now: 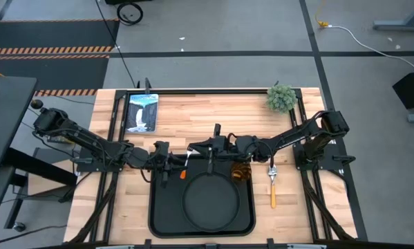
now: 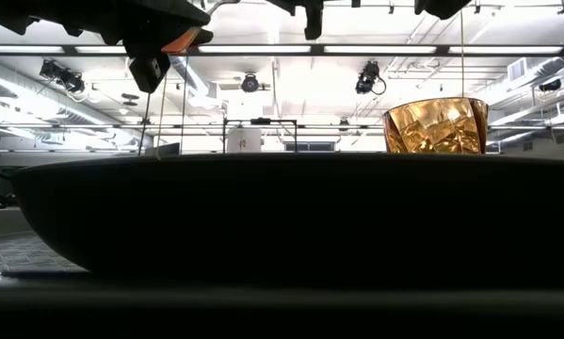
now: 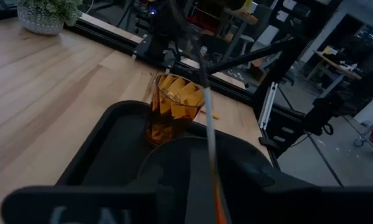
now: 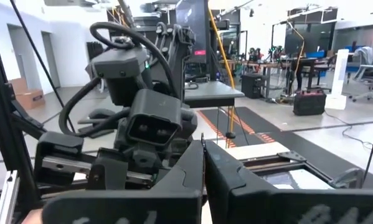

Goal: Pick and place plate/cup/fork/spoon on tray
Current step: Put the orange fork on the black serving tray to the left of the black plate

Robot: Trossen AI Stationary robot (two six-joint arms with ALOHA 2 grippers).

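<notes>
Two grippers meet over the tray's (image 1: 155, 207) far edge in the high view. The left gripper (image 1: 173, 163) is clamped on the orange handle of a utensil (image 1: 183, 173). The right gripper (image 1: 201, 148) is just beyond its silver end. The cup (image 1: 241, 171) stands in the tray's corner below the right arm, beside the plate (image 1: 210, 204). A second utensil (image 1: 273, 188) lies on the table, well off to the right of both jaws.

Low view: the big dark curved shape is the plate. Only the cup (image 2: 437, 125) rises over it, with an orange tip (image 2: 183, 40) high up.

Left wrist view: the utensil (image 3: 208, 124) runs straight out from the jaws toward the cup (image 3: 174, 106). Fork or spoon, I cannot tell.

Right wrist view: the right gripper (image 4: 203, 168) has its fingers drawn nearly together, a slit between. It faces the left arm's wrist (image 4: 152, 124) close up. No tableware shows there.
</notes>
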